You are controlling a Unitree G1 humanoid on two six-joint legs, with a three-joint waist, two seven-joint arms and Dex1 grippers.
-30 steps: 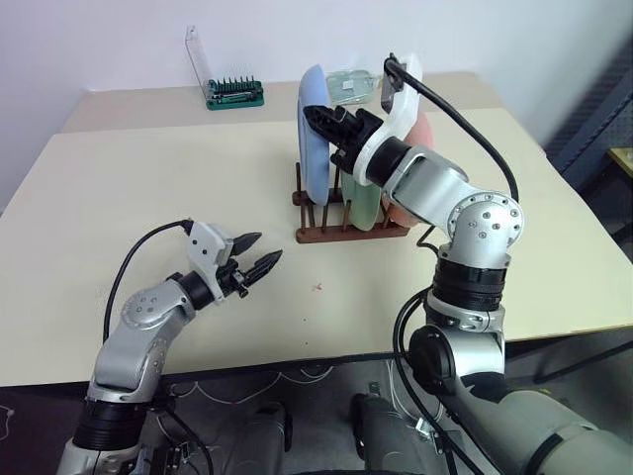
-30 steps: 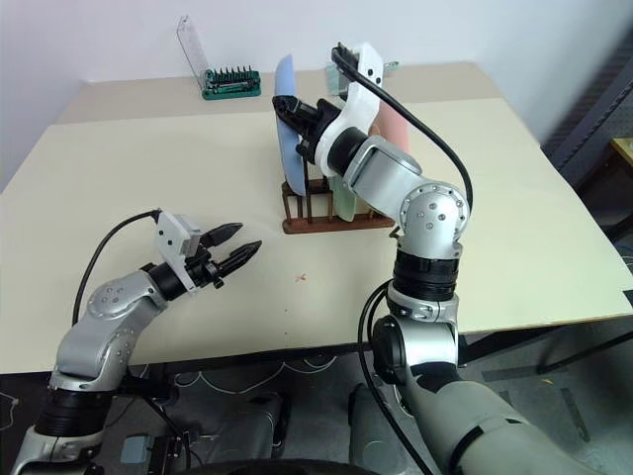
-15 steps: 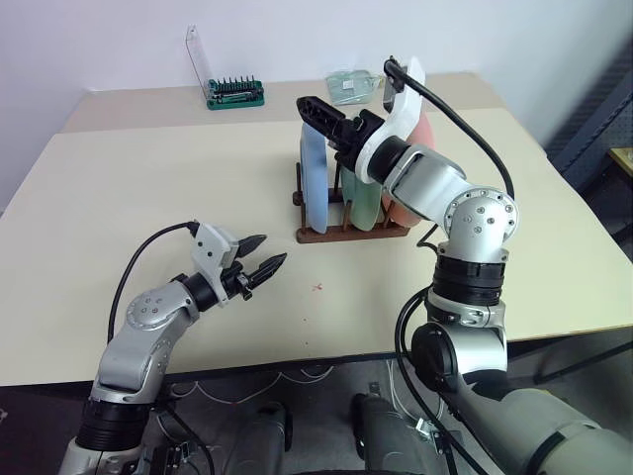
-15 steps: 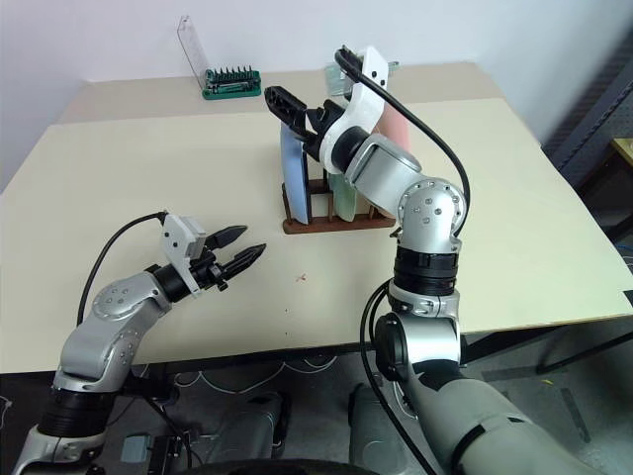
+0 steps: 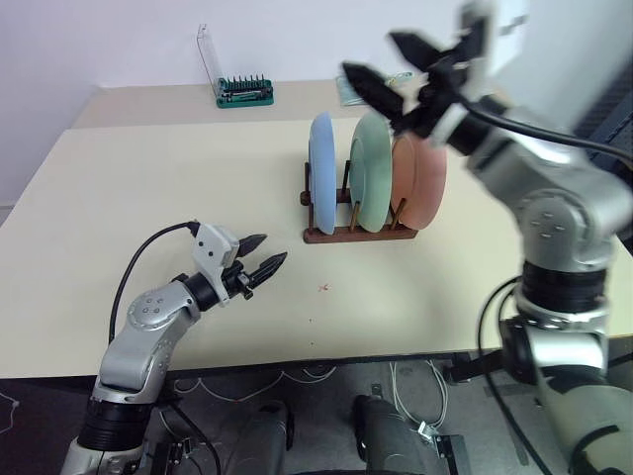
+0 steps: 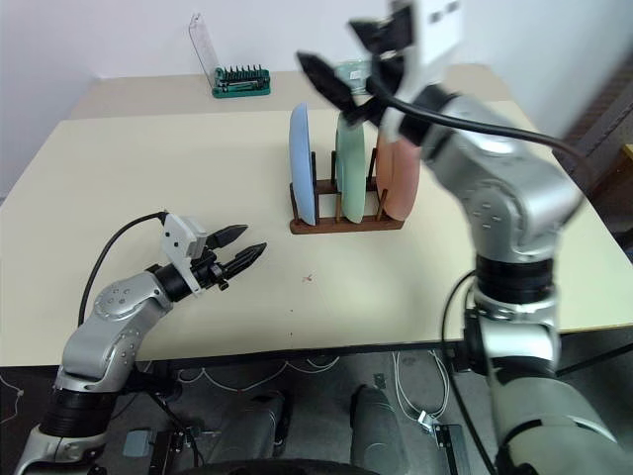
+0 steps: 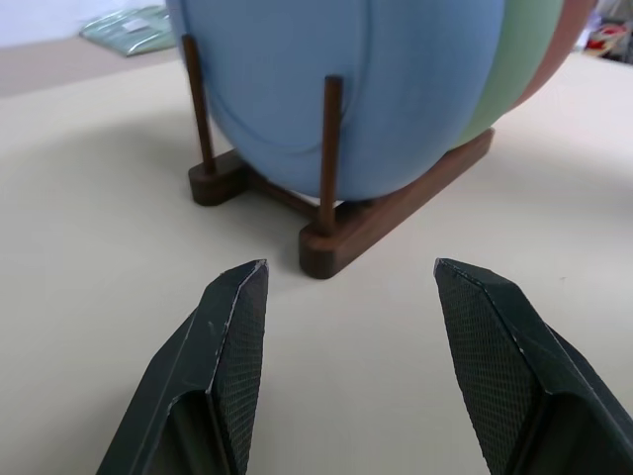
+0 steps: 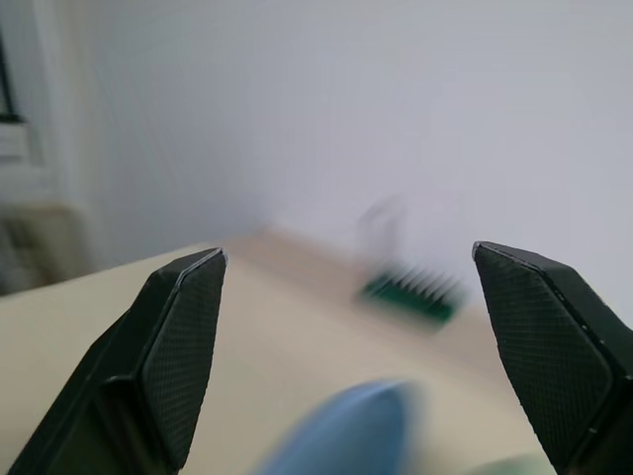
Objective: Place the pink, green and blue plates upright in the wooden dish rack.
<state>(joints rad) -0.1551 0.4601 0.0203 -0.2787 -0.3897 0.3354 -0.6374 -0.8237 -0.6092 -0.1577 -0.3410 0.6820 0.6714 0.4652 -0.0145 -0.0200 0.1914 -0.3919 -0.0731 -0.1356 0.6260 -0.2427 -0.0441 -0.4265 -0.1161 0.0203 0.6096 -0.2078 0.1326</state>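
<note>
You are finishing: round blue (image 5: 320, 170), green (image 5: 371, 169) and pink plastic plates (image 5: 419, 175) standing in small dark wooden pegged rack (image 5: 358, 234); both two-fingered grippers, left (image 5: 265, 267) and right (image 5: 392, 67), gaping empty; nothing remaining but withdrawing.

Right gripper (image 5: 391, 61) is smearing w/ motion blur, finger edges soft. Blue plate (image 8: 346, 430) is showing as a blurred patch in right wrist view, cut by frame edge; bit holder (image 8: 410, 295) there is too blurred to make out bits. In left wrist view blue plate's top is running off frame, and it's covering most of green plate (image 7: 529, 54) and pink plate (image 7: 572, 20). Plates are hiding part of wooden dish rack (image 5: 358, 234) pegs.
</note>
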